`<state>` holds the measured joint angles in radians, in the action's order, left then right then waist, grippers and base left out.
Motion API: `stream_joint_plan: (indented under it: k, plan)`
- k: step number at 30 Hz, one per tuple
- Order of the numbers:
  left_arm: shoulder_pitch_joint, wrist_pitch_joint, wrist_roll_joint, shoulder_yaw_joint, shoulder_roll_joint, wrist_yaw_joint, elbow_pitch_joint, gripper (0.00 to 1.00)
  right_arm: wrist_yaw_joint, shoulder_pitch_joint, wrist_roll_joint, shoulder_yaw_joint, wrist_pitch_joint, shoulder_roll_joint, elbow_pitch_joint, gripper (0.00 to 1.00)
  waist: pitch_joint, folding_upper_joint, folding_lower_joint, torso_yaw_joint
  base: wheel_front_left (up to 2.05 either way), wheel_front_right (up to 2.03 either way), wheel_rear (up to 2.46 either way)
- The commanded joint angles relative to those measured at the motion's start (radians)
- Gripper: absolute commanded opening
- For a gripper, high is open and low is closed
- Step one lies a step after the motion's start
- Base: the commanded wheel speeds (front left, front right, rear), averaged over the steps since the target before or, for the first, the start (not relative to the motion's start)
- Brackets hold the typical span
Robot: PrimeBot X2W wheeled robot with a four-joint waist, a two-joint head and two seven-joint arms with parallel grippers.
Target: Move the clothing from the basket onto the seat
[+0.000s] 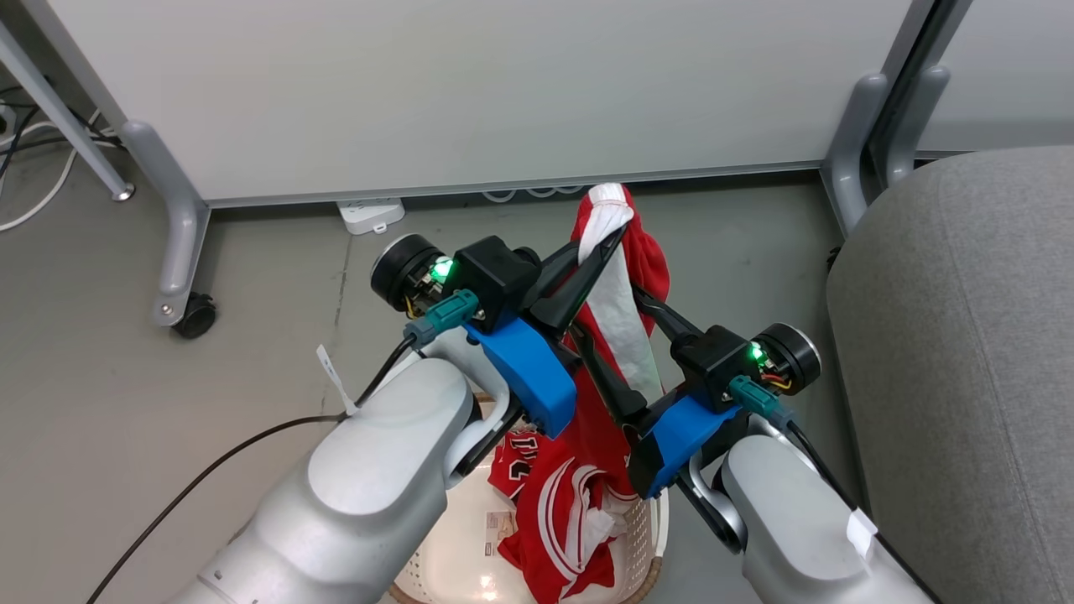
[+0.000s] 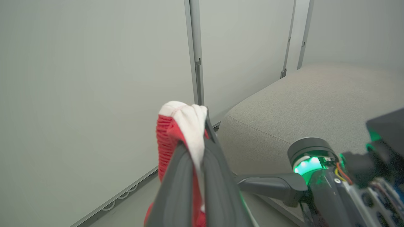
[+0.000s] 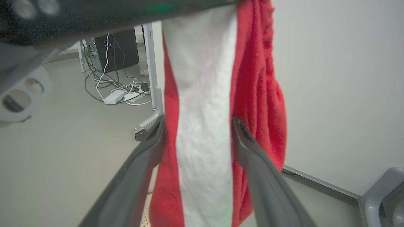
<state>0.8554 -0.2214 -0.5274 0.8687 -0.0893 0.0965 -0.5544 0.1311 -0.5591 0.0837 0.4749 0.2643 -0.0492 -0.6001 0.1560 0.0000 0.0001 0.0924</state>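
Dangling from the clamped left gripper (image 1: 606,239) between the spread fingers (image 3: 255,164) of the right gripper (image 3: 197,126), one garment (image 1: 625,335) is hanging above the basket (image 1: 648,537), another inside; seat (image 1: 965,335) not yet reached.

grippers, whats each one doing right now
Left gripper: shut on the red garment, held up.
Right gripper: open, fingers either side of that garment.

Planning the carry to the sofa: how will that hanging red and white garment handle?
Probably floppy: the garment hangs limp below the left gripper pinching its top. Likely light, as one pinch holds it. It may swing or snag near the basket.
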Motion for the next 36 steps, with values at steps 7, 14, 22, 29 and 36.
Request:
stream_joint_plan:
  k: [7, 14, 22, 29, 36]
  plan:
    - [0.017, -0.01, -0.007, 0.011, 0.006, 0.001, 0.02, 0.0, -0.001, -0.064, 0.042, 0.027, 0.0, -0.002, -0.121, 1.0, 0.011, 0.0, -0.0001, 0.018, 0.0, 0.0, 0.0]
    - [0.016, -0.012, -0.011, 0.015, 0.007, -0.002, 0.018, 0.0, -0.001, -0.103, 0.089, 0.064, 0.0, -0.002, -0.165, 0.0, 0.012, 0.0, -0.0001, 0.017, 0.0, 0.0, 0.0]
    - [0.017, -0.02, -0.017, 0.015, 0.004, -0.002, 0.005, 0.0, -0.001, -0.109, 0.096, 0.072, 0.0, -0.002, -0.176, 0.0, 0.008, 0.0, -0.0001, 0.013, 0.0, 0.0, 0.0]
    - [0.022, -0.021, -0.021, 0.018, 0.004, -0.004, -0.001, 0.0, -0.001, -0.11, 0.098, 0.074, 0.0, -0.002, -0.175, 0.0, 0.007, 0.0, -0.0001, 0.01, 0.0, 0.0, 0.0]
    - [0.026, -0.025, -0.023, 0.023, 0.003, -0.002, -0.006, 0.0, -0.001, -0.111, 0.099, 0.075, 0.0, -0.002, -0.173, 0.0, 0.011, 0.0, -0.0001, 0.009, 0.0, 0.0, 0.0]
